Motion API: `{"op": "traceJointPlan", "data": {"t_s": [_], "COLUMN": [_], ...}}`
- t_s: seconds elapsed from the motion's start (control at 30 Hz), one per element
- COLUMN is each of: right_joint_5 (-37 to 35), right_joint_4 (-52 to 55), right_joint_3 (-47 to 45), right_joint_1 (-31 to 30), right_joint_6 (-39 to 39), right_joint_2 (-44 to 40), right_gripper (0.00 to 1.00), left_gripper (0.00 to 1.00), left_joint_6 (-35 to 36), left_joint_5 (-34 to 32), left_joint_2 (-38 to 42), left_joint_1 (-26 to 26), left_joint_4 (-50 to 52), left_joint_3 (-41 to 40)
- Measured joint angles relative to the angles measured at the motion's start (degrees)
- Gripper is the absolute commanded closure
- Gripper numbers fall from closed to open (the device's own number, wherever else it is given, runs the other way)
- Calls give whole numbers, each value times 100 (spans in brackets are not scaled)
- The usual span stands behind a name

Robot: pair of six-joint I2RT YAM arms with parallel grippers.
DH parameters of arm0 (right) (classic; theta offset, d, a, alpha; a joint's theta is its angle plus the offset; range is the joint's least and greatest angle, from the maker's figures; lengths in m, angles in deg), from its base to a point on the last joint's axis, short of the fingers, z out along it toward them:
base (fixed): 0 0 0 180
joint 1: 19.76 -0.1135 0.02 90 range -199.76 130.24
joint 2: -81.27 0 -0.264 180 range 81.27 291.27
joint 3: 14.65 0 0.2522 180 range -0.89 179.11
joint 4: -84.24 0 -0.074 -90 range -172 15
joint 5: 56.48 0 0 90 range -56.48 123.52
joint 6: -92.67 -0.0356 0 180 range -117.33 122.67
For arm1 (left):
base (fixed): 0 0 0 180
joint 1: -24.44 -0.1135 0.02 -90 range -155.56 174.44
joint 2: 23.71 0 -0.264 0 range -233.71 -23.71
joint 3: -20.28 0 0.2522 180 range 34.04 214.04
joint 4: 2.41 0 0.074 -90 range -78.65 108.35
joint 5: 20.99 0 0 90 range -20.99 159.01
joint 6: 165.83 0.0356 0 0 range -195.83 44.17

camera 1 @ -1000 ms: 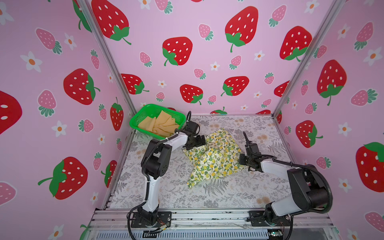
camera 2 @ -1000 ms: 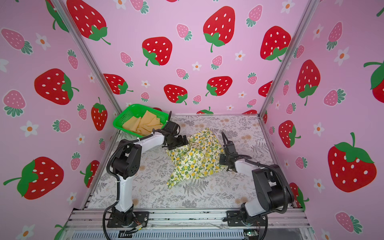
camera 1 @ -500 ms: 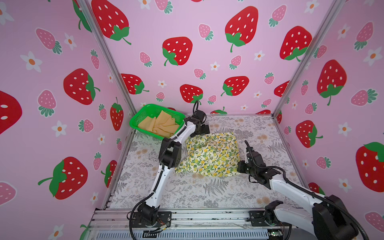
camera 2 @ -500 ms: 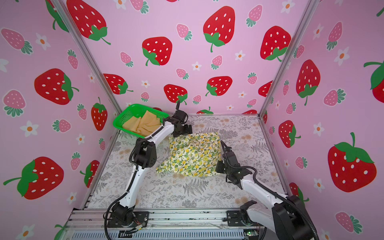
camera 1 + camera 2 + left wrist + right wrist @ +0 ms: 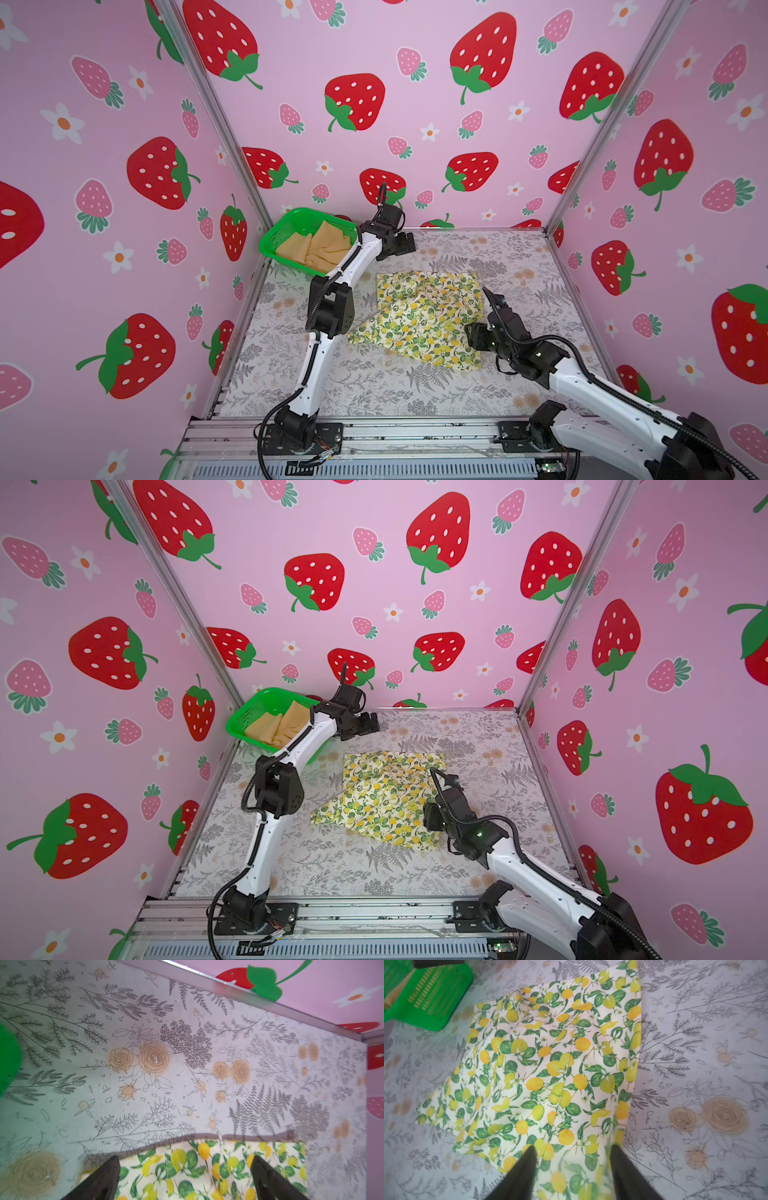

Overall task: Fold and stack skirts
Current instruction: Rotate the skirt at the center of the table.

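Note:
The lemon-print skirt (image 5: 428,316) (image 5: 386,796) lies folded on the floral table, its near edge slanted. The mustard-tan skirt (image 5: 320,249) (image 5: 278,729) sits crumpled in the green basket (image 5: 282,232). My left gripper (image 5: 406,245) (image 5: 371,725) hangs open above the table just beyond the lemon skirt's far edge (image 5: 207,1167), with nothing between its fingers (image 5: 104,1178). My right gripper (image 5: 473,336) (image 5: 430,816) is at the lemon skirt's near right corner. In the right wrist view its jaws stand apart over the cloth (image 5: 550,1064), whose edge is blurred beside one finger (image 5: 623,1163).
The green basket (image 5: 249,712) (image 5: 431,1001) stands in the far left corner, beside the left arm's forearm. Pink strawberry walls with metal posts close in three sides. Bare floral table (image 5: 374,395) stretches in front of the skirt.
My right gripper has opened and let go of the lemon skirt's corner after drawing it toward the front. The left gripper left the skirt and rose toward the far side.

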Motion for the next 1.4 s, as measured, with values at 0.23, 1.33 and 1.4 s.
{"op": "traceJointPlan", "data": {"t_s": [0.23, 1.33, 1.4], "right_joint_5": [-435, 487, 546], "right_joint_4": [-278, -1276, -1351], "right_joint_3": [1145, 2900, 2802], "right_joint_1": [160, 1814, 1814], "right_joint_6": [566, 1375, 1360], "right_joint_2": [1384, 5202, 5195], "right_gripper": [0, 0, 4], "left_gripper": [1, 1, 1], "left_joint_6": [-153, -1386, -1384], "left_joint_5": [302, 450, 444], "left_joint_2": [2124, 5440, 5270], "left_joint_1": [118, 446, 446], "left_joint_4": [-820, -2378, -2448], "left_joint_3": [-2358, -8592, -8592]}}
